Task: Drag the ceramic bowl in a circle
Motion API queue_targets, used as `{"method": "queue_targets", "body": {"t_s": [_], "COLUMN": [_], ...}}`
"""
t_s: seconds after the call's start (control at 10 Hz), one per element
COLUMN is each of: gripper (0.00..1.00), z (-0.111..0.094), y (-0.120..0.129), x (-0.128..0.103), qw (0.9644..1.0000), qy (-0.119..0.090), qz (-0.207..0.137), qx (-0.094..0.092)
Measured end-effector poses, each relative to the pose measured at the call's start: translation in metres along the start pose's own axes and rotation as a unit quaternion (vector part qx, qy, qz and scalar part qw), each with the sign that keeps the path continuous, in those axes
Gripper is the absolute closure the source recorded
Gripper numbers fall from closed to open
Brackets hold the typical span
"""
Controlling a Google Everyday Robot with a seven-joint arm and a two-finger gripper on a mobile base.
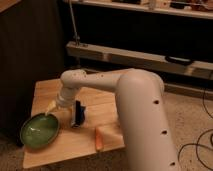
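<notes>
The ceramic bowl is wide, shallow and glossy green. It sits at the front left of the wooden table. My gripper hangs at the end of the white arm, just above the bowl's far right rim. Whether it touches the rim cannot be told.
A toy vehicle, tipped on its side, stands just right of the gripper. An orange carrot-like object lies near the table's front edge. My arm's large white body covers the table's right side. A dark shelf unit stands behind.
</notes>
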Motion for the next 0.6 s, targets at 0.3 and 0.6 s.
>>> {"method": "queue_targets", "body": {"t_s": [0.3, 0.6], "gripper": [0.2, 0.2], "z": [0.01, 0.022], "y": [0.006, 0.007], "x": [-0.003, -0.003], "qw": [0.9998, 0.9996], "qy": [0.007, 0.013], "qz": [-0.016, -0.022], "qx": [-0.006, -0.011]}}
